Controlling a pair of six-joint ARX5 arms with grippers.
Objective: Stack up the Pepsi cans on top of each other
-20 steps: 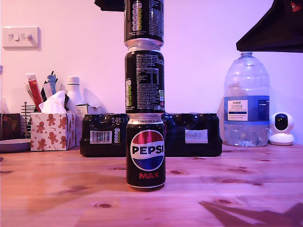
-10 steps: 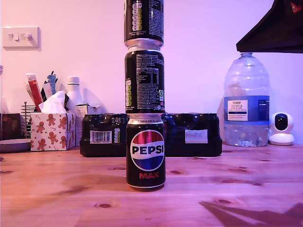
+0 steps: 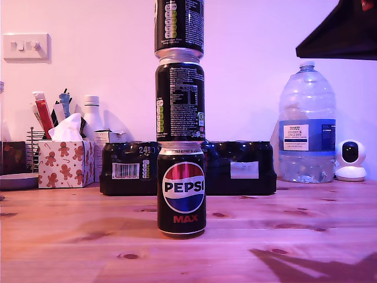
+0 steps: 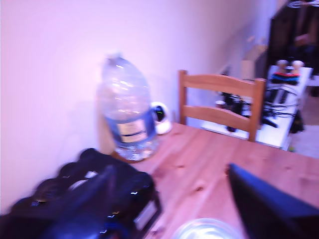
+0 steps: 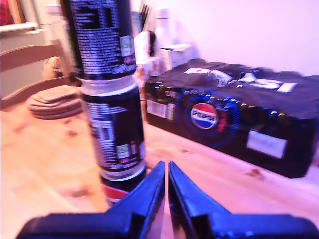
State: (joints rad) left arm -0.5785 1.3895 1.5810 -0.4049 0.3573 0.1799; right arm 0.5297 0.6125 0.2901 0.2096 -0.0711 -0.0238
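- Presently, three Pepsi cans stand upright in one column on the table, long axes vertical.
- Nothing grips them; stacking appears complete.
- My second gripper, pressed together, sits just beside the column; it is judged the nearer.
- My first gripper is spread, holding nothing.

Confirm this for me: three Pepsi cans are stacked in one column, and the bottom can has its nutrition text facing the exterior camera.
Not quite. The three Pepsi cans do stand in one column, but the exterior view shows the bottom can facing the camera with its globe logo and PEPSI MAX lettering. The nutrition text shows on the middle can.
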